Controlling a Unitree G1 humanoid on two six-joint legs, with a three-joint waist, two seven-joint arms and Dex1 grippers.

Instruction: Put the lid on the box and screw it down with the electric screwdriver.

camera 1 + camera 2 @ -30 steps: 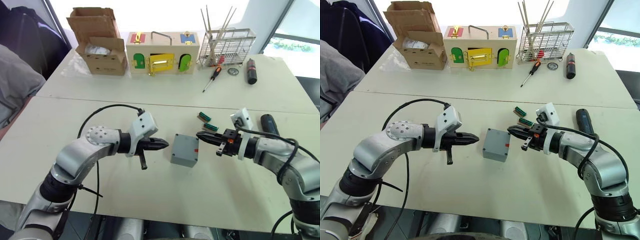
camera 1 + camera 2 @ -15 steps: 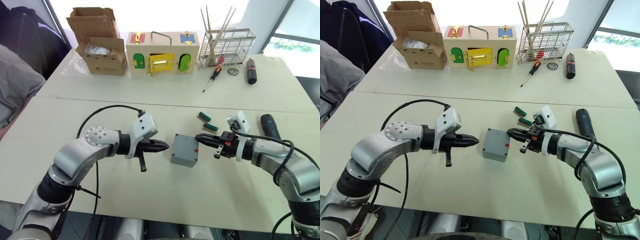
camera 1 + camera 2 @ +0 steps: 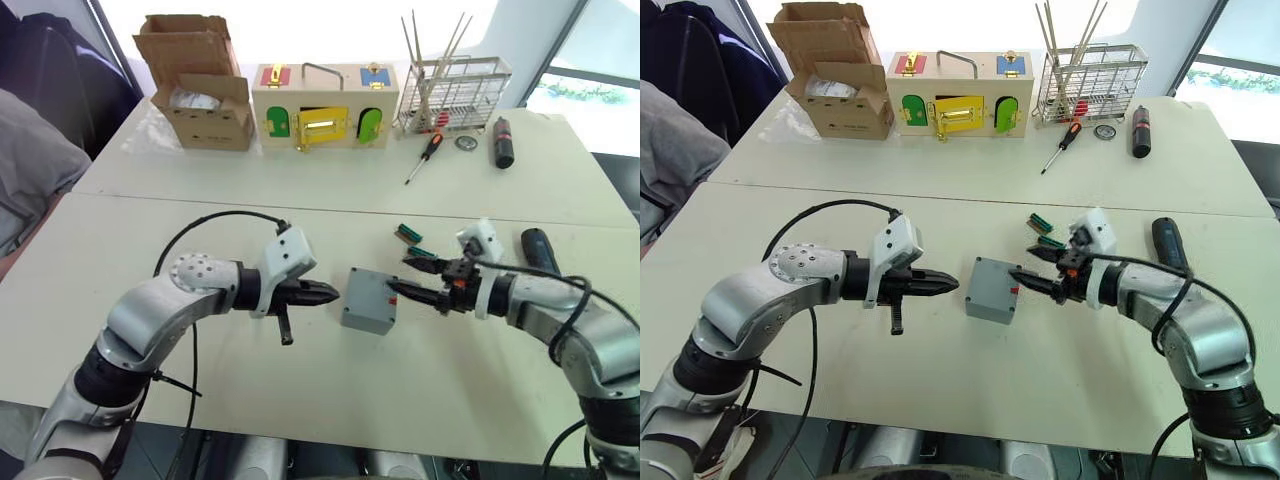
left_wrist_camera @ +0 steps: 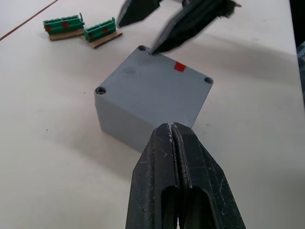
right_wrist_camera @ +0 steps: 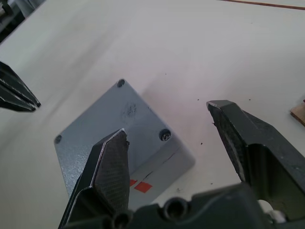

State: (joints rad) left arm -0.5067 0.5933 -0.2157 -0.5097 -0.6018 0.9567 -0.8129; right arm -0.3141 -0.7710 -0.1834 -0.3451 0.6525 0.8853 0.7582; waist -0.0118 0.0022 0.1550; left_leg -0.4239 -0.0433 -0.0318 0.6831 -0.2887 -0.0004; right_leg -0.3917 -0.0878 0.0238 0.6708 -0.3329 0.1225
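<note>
The right end effector is now spreading wide, reaching the box; the left end effector, pinched together, is hovering just beside its opposite side.

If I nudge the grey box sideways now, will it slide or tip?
Probably slide. The box sits flat on the smooth table, squat and wider than tall, so tipping seems unlikely. Its plain plastic faces look slick, so the open right gripper may skid off a corner. It probably feels rigid and light.
</note>
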